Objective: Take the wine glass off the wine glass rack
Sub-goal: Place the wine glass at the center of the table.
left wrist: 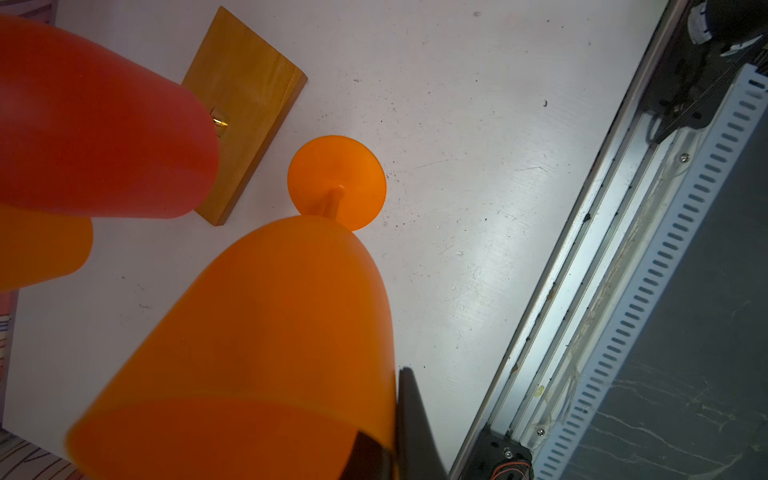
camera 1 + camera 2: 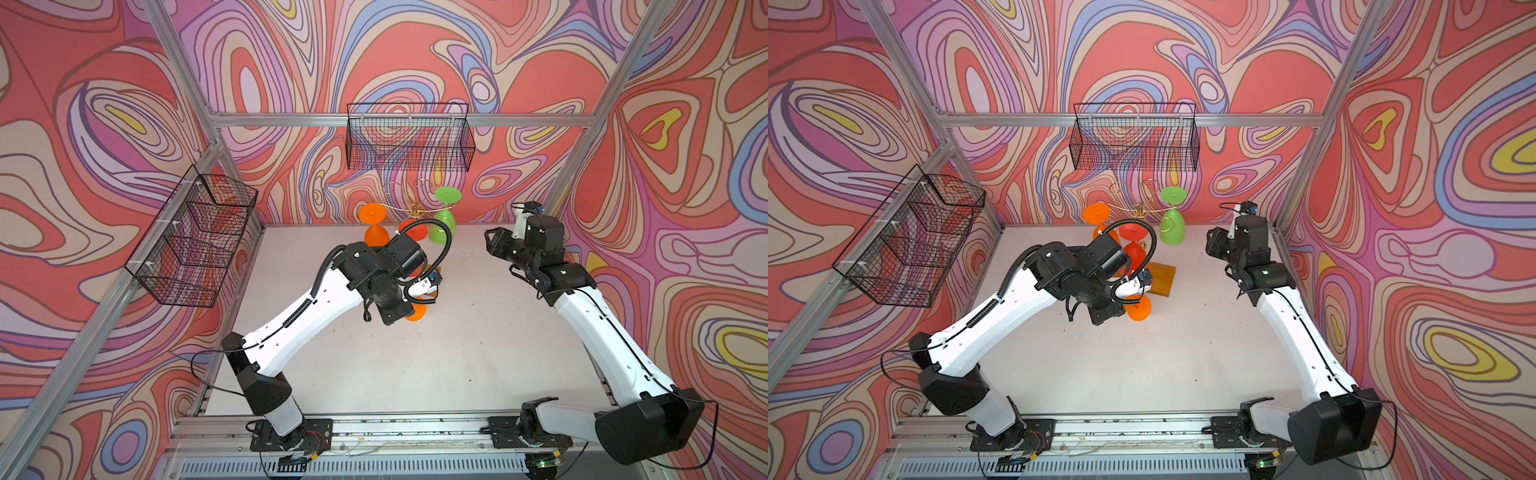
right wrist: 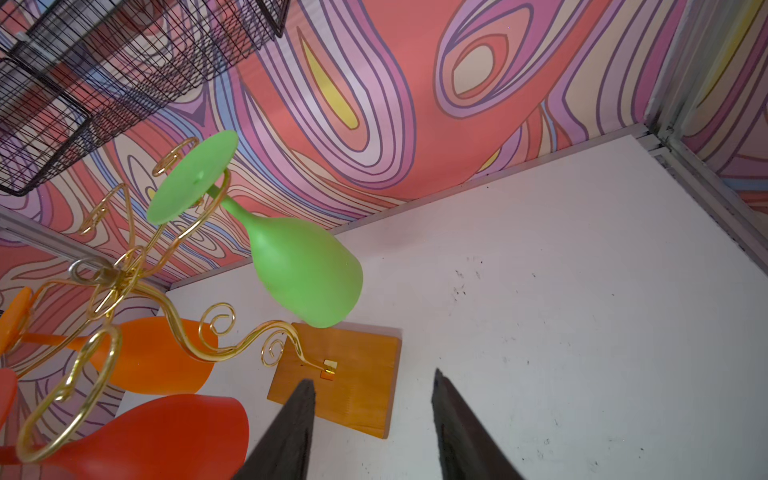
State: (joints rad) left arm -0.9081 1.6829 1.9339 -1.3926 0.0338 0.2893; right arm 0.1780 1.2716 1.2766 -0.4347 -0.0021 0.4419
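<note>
Beside the wine glass rack (image 3: 361, 399), the left pincer (image 1: 388, 419) pinches an orange wine glass (image 1: 270, 332) by its rim.
Its foot points down at the bench (image 1: 457, 124); the right pincer (image 3: 374, 382) is spread, empty.

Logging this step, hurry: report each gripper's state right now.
Left gripper: shut on the orange wine glass, pinching its bowl rim.
Right gripper: open, holding nothing.

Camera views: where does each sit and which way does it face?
Top views: high in front, looking down at the table; left arm and right arm show.
Left wrist: on its arm, looking down the held orange glass; both fingers show.
Right wrist: on its arm, facing the rack and green glass; both fingers show.
Shared: both wrist views show the wooden base.
</note>
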